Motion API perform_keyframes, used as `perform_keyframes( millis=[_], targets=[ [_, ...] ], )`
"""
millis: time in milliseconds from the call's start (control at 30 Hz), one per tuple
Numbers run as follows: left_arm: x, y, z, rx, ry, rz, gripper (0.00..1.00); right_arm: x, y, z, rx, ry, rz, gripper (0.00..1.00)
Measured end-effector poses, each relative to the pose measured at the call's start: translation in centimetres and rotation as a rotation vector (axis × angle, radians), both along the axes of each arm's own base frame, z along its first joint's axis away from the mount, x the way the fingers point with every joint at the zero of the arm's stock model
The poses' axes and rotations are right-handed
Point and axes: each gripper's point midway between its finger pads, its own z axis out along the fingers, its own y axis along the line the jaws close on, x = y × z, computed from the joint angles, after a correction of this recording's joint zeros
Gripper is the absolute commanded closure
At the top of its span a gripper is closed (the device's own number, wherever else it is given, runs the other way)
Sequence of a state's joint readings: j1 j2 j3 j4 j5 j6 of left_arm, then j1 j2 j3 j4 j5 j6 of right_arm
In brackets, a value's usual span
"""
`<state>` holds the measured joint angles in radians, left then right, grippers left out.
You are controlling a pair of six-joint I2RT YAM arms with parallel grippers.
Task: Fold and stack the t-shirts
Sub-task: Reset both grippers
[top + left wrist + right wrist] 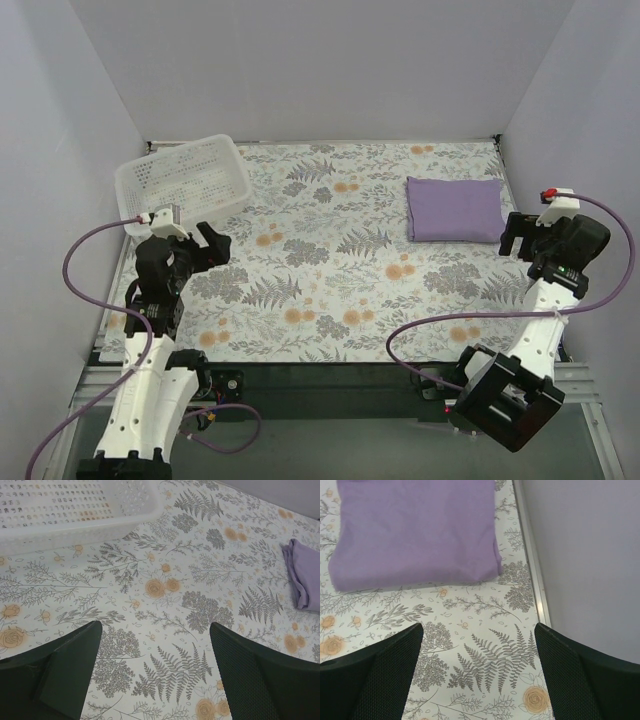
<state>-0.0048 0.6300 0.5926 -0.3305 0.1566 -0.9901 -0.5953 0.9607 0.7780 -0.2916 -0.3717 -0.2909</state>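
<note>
Left wrist: white basket (75,525) | right wrist: folded t-shirt (415,530), side wall (590,555)

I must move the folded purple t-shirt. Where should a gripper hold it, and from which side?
Probably its near edge, coming from the near side with the right gripper: the t-shirt lies flat and that edge faces the open jaws.

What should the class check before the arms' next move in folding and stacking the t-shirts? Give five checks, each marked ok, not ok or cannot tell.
1. Left claw open and empty: ok.
2. Right claw open and empty: ok.
3. Purple t-shirt folded flat on the table: ok.
4. T-shirt clear of both claws: ok.
5. Whether it hides a second shirt underneath: cannot tell.
</note>
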Motion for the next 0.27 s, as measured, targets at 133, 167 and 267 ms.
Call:
perform_keyframes(
  millis=[133, 167, 267],
  targets=[
    [-0.2, -0.2, -0.3, 0.002, 0.001, -0.012, 0.11, -0.2, -1.0, 0.2, -0.034, 0.001, -0.047, 0.02],
    [-0.2, -0.2, -0.4, 0.003, 0.002, -0.015, 0.11, -0.2, -1.2, 0.2, -0.045, 0.001, -0.049, 0.02],
    [-0.3, -0.3, -0.4, 0.002, 0.001, -0.02, 0.11, -0.2, -1.5, 0.3, -0.074, -0.002, -0.053, 0.02]
  ],
)
